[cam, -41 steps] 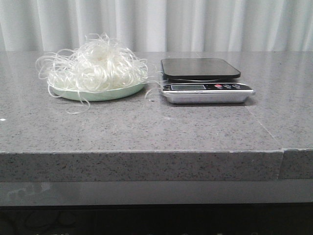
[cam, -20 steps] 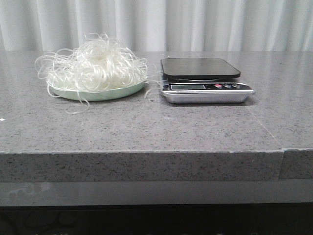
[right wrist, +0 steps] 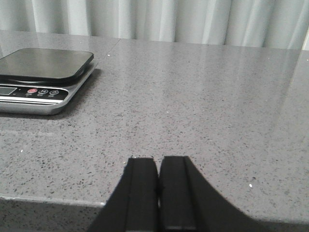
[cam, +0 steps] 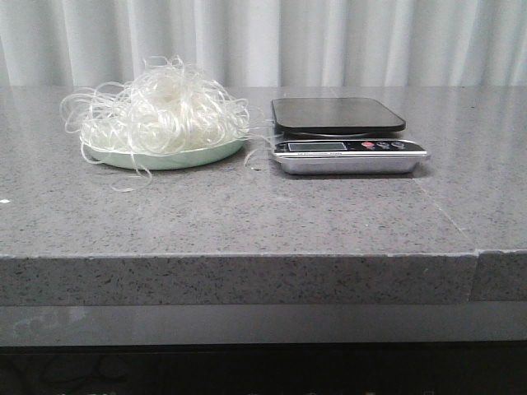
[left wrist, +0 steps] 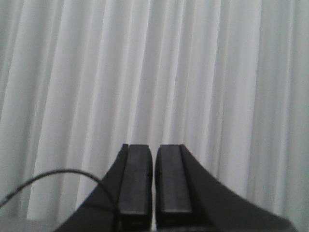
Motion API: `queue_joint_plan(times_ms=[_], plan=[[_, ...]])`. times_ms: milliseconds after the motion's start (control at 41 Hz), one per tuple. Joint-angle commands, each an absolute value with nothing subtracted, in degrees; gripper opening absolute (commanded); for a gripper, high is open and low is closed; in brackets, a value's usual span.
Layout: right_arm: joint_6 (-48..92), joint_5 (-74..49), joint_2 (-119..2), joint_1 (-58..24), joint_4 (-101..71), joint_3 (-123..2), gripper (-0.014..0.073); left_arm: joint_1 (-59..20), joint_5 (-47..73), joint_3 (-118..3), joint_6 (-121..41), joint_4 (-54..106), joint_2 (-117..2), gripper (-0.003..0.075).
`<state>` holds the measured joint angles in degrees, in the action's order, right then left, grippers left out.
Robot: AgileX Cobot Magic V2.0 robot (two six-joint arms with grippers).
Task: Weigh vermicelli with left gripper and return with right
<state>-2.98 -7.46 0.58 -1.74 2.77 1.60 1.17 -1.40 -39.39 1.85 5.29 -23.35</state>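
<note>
Nothing has shifted over the last second: I see the vermicelli (cam: pixel 156 111) heaped on its plate (cam: pixel 169 156) at upper left of the front view, the scale (cam: pixel 346 136) bare, and both the left gripper (left wrist: pixel 153 181) and right gripper (right wrist: pixel 158 193) clenched, so weighing hasn't begun.

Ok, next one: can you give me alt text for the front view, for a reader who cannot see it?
A fluffy tangle of white vermicelli heaped on a pale green plate sits on a grey speckled counter, just left of a digital kitchen scale with an empty black platform. White curtains hang behind; no arm or gripper appears in this view.
</note>
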Motion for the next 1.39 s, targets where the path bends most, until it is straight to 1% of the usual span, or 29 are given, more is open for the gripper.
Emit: queue_joint_plan(times_ms=[0,24,122,171,244,488,561,659,757,830,1025,1245,1367], plan=[[-2.63,-2.39,1.54,-1.56,3.17,1.12,0.0151,1.17,1.41,-45.95,1.74,5.37,-29.70,0.0239],[-2.63,-2.39,1.54,-1.56,3.17,1.12,0.0151,1.17,2.09,-47.17,1.74,5.37,-30.77,0.0262],[-2.63,-2.41,1.54,-1.56,3.17,1.12,0.0151,0.18,4.96,-51.01,1.74,5.37,-35.71,0.0409],[-2.63,-2.41,1.54,-1.56,3.17,1.12,0.0151,-1.08,6.25,-52.66,1.74,5.37,-37.81,0.0470],[-2.63,-2.41,1.54,-1.56,3.17,1.12,0.0151,-4.04,8.72,-55.17,1.74,5.50,-40.73,0.0520],[-2.63,-2.46,1.54,-1.56,3.17,1.12,0.0151,-17.44,17.49,-62.55,-0.64,5.50,-52.45,0.0539],[-2.63,-2.46,1.54,-1.56,3.17,1.12,0.0151,-20.57,20.18,-65.07,-0.64,5.50,-56.46,0.0571],[-2.63,-2.46,1.54,-1.56,3.17,1.12,0.0151,-23.43,24.32,-69.14,-0.73,5.50,-62.86,0.0639],[-2.63,-2.46,1.54,-1.56,3.17,1.12,0.0151,-23.78,28.52,-73.17,-0.73,5.50,-68.86,0.0692],[-2.63,-2.46,1.54,-1.56,3.17,1.12,0.0151,-23.78,32.09,-76.58,-0.73,5.57,-73.31,0.0704],[-2.63,-2.46,1.54,-1.56,3.17,1.12,0.0151,-23.78,40.93,-86.27,-0.73,8.76,-82.94,0.0706],[-2.63,-2.46,1.54,-1.56,3.17,1.12,0.0151,-23.78,56.34,-98.71,-0.73,8.39,-94.12,0.0705],[-2.63,-2.46,1.54,-1.56,3.17,1.12,0.0151,-23.78,59.60,-102.84,0.00,8.14,-98.66,0.0705]])
